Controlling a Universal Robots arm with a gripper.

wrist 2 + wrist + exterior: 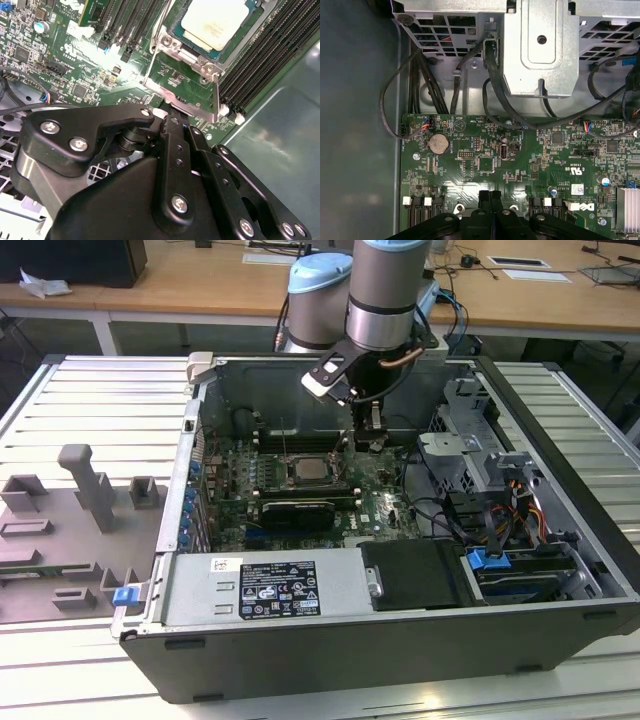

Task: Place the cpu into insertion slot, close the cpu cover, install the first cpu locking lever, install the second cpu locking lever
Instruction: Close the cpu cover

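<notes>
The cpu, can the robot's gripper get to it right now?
Probably not. The cpu lies in the insertion slot with its top bare. The gripper hangs close beside that slot, just above the green board. The raised metal cpu cover stands between them, so the way looks blocked.

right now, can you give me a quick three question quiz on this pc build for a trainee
1. True or false: the cpu lies in the insertion slot.
2. The end effector hangs over: A the motherboard, B the grey tray, C the desk.
3. Fill in: the coin battery sits on a ____ board.
Key: 1 true; 2 A; 3 green.
</notes>
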